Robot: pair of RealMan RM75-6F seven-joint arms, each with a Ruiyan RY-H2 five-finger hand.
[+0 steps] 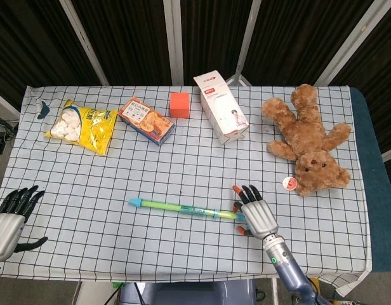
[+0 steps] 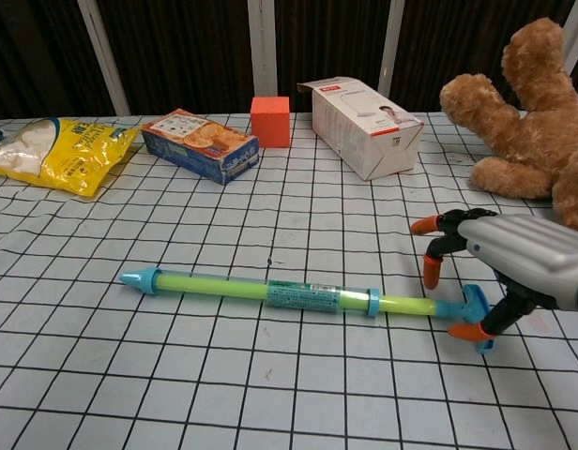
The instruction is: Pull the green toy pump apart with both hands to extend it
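We see right hand (image 2: 486, 272) over green toy pump (image 2: 289, 293) T-handle (image 2: 477, 314), fingers spread, not clamped; left hand (image 1: 8, 219) far left, fingers apart.

Pump: the green toy pump (image 2: 298, 295) lies flat on the checked tablecloth (image 2: 176, 394), pointed blue tip to the left, blue T-handle (image 2: 479, 314) to the right.
Right hand: the right hand (image 2: 495, 267) is over the T-handle, fingers spread and curved down; one orange fingertip (image 2: 465, 330) is just at the handle, contact unclear.
Behind: yellow snack bag (image 2: 54, 150), blue biscuit box (image 2: 200, 143), orange cube (image 2: 270, 121), white carton (image 2: 366, 127) lying on its side.
Far right: brown teddy bear (image 2: 528, 122).
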